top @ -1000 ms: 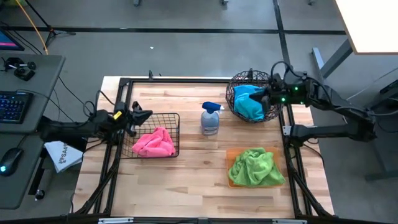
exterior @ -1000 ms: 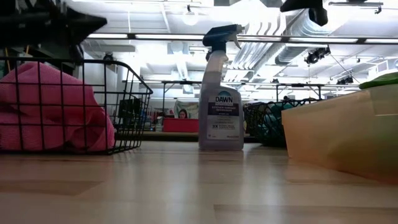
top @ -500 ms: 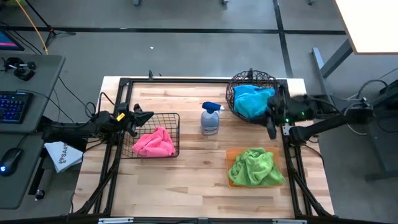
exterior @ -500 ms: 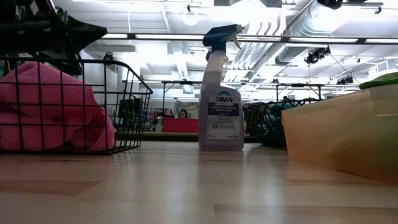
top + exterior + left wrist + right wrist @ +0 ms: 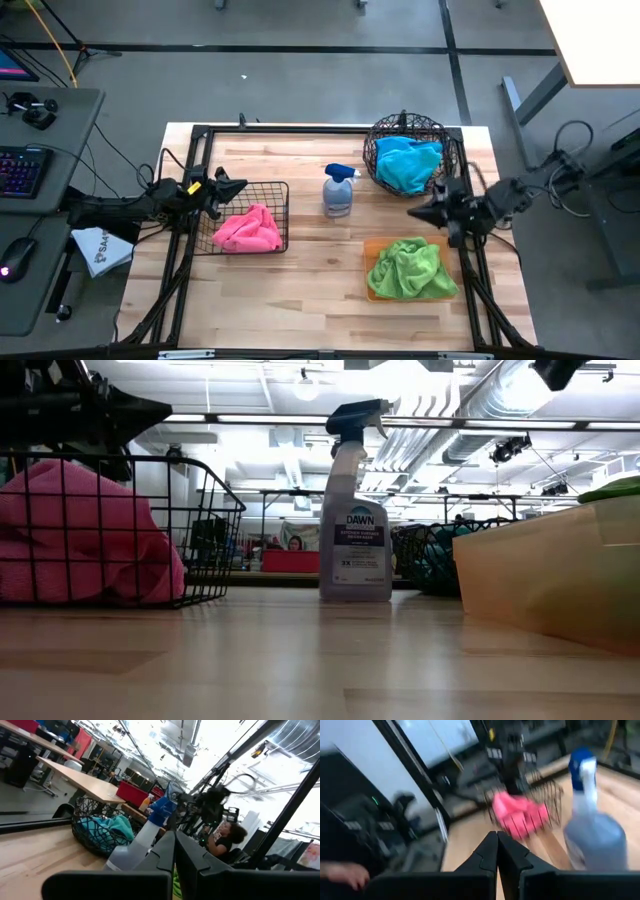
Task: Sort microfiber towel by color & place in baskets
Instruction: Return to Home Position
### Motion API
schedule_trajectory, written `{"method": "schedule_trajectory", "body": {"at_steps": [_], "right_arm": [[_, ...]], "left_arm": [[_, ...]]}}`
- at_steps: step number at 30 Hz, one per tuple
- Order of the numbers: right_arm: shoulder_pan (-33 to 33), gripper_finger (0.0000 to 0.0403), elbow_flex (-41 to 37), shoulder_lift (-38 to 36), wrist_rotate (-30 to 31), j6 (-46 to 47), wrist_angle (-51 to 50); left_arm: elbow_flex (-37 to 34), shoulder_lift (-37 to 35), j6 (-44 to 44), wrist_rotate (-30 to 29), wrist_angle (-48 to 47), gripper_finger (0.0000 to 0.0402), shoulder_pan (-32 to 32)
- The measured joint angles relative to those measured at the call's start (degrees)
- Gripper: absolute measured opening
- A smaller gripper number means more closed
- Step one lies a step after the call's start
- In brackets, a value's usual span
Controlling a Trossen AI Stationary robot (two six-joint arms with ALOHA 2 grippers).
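By tray (image 5: 540, 575) R gripper (image 5: 415, 213), by square basket (image 5: 268, 192) L gripper (image 5: 238, 184): closed.

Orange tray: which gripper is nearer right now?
Right. The right gripper hovers just beyond the orange tray; the left gripper is across the table, over the square wire basket's corner.

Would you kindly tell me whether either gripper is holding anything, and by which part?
Nothing is held: the left gripper and the right gripper are both shut and empty.
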Motion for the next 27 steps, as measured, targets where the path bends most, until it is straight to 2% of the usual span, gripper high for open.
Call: {"method": "schedule_trajectory", "body": {"at_steps": [3,7,12,16,22,27], "right_arm": [[-7.9,0.0,-4.2,-5.2,-7.1,-3.1,6.9],[-17.8,0.0,-7.8,-9.8,-16.5,-5.5,6.6],[-23.4,0.0,-14.8,-14.5,-25.8,-6.2,8.4],[-23.5,0.0,-22.4,-17.4,-28.5,-5.3,15.9],[-23.5,0.0,-31.2,-20.6,-28.9,-6.0,28.5],[-23.5,0.0,-35.8,-23.6,-28.9,-6.4,32.3]], "left_arm": [[0.0,0.0,0.0,0.0,0.0,0.0,0.0],[0.0,0.0,0.0,0.0,0.0,0.0,0.0],[0.0,0.0,0.0,0.0,0.0,0.0,0.0],[0.0,0.0,0.0,0.0,0.0,0.0,0.0],[0.0,0.0,0.0,0.0,-0.1,0.0,0.0],[0.0,0.0,0.0,0.0,-0.1,0.0,0.0]]}}
